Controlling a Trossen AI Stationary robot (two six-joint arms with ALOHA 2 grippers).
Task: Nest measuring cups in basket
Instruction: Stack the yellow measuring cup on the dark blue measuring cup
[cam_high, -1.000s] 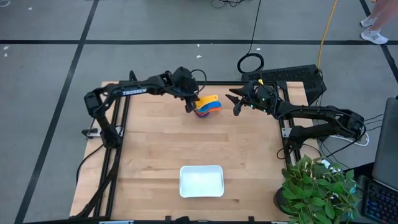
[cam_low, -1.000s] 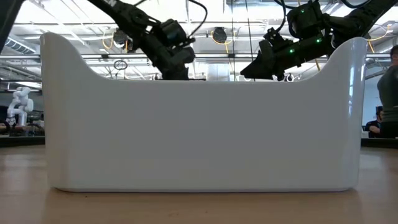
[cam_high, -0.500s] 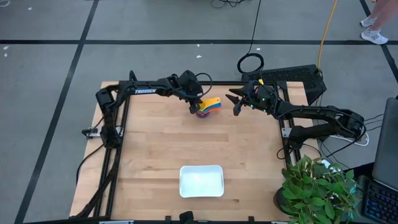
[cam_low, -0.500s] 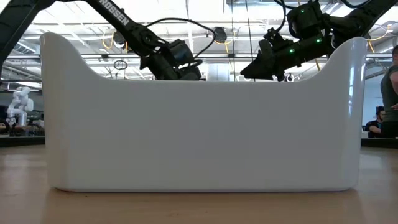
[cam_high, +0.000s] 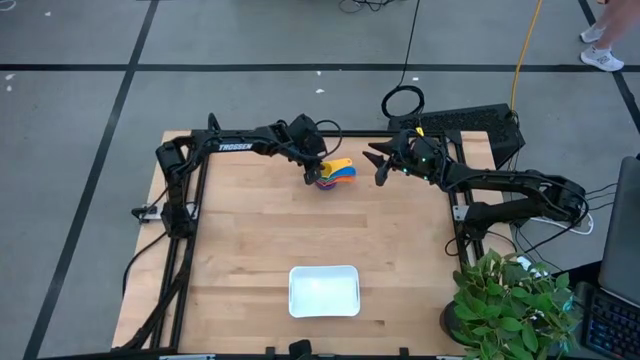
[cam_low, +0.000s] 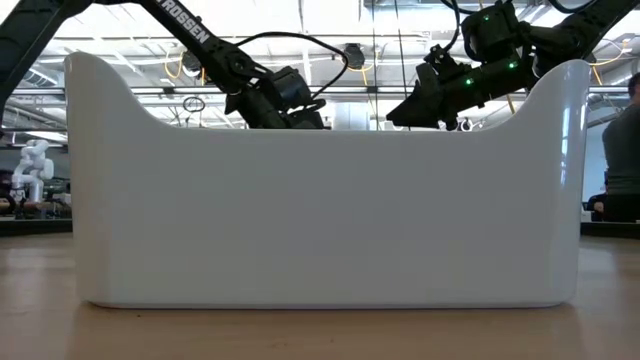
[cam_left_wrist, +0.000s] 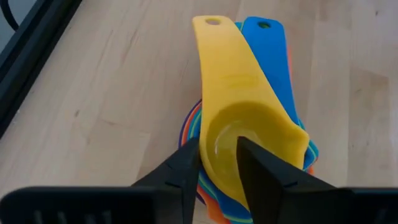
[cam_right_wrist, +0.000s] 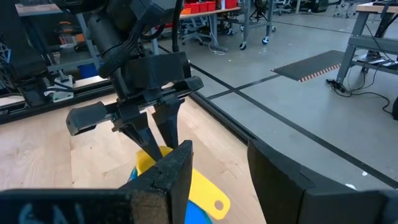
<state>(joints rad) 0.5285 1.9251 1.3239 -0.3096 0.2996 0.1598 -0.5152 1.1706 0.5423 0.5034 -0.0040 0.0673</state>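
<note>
A nested stack of measuring cups (cam_high: 335, 176) stands on the wood at the table's far middle. The yellow cup (cam_left_wrist: 249, 124) is on top and a blue handle (cam_left_wrist: 273, 62) lies beside its handle. My left gripper (cam_left_wrist: 217, 142) points down over the stack, open, astride the yellow cup's near wall. My right gripper (cam_high: 380, 165) hovers just right of the stack, open, with nothing between its fingers (cam_right_wrist: 177, 168). The white basket (cam_high: 324, 290) sits by the table's near edge and fills the low view (cam_low: 320, 220), hiding the cups there. My left gripper comes from above with one finger (cam_left_wrist: 261, 174) inside the yellow cup's bowl and the other (cam_left_wrist: 183, 168) outside the bowl's wall (cam_left_wrist: 217, 155), opposite the handle. I cannot tell whether either finger touches that wall. The cup sits nested on the stack, its handle pointing away.
Bare wood lies between the stack and the basket. Black frame rails (cam_high: 185, 200) run along the table's left side. A potted plant (cam_high: 510, 300) stands off the near right corner, and a cable ring (cam_high: 403, 102) lies beyond the far edge. A person (cam_low: 625, 150) shows behind the table.
My left gripper has gone down and a little toward the table's right edge, over the stack. The yellow cup has come down with it onto the other cups. My right gripper has kept still.
</note>
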